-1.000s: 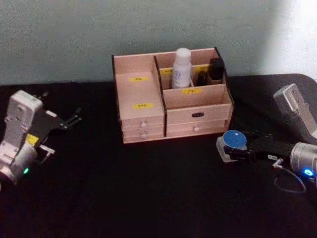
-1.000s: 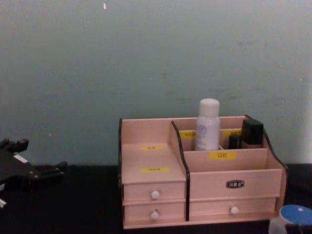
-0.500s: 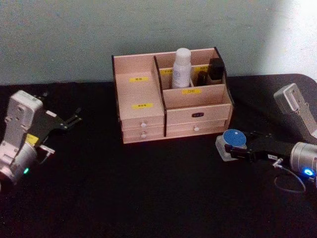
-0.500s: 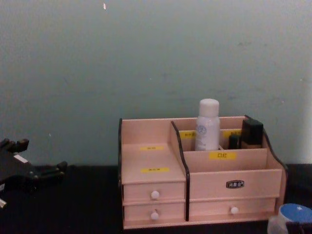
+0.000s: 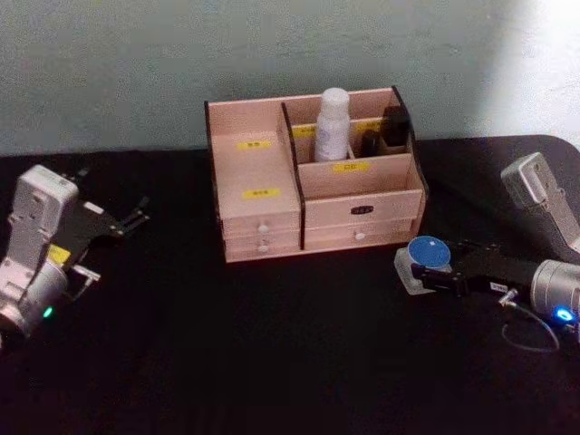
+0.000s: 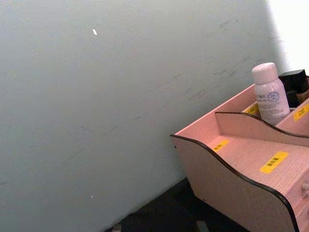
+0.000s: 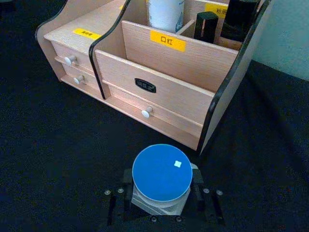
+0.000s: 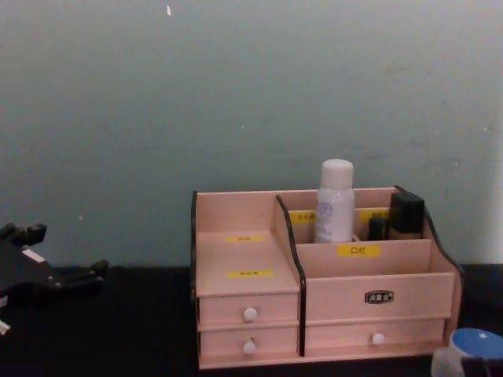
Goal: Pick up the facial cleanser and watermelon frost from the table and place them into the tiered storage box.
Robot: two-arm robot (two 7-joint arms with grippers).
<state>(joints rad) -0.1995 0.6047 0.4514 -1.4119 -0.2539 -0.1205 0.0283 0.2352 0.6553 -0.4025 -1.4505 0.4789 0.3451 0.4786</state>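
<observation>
You have approx. half done: the white bottle (image 5: 333, 124), prob. the cleanser, stands in the tiered storage box (image 5: 263, 172). Your right hand (image 5: 433, 276) grips the blue-lid jar (image 7: 161, 171) on the tabletop (image 5: 272, 344), just beside the box; left hand (image 5: 131, 216) idle, open.

One tiered storage box (image 5: 263, 172) with three white drawer knobs (image 8: 250, 313) and five yellow labels (image 8: 248, 273), one white bottle (image 5: 333, 125), two black containers (image 5: 395, 125), one blue-lidded jar (image 5: 428, 253) on one tabletop (image 5: 272, 344), and two grippers: left gripper (image 5: 136, 214), right gripper (image 5: 421, 275).
</observation>
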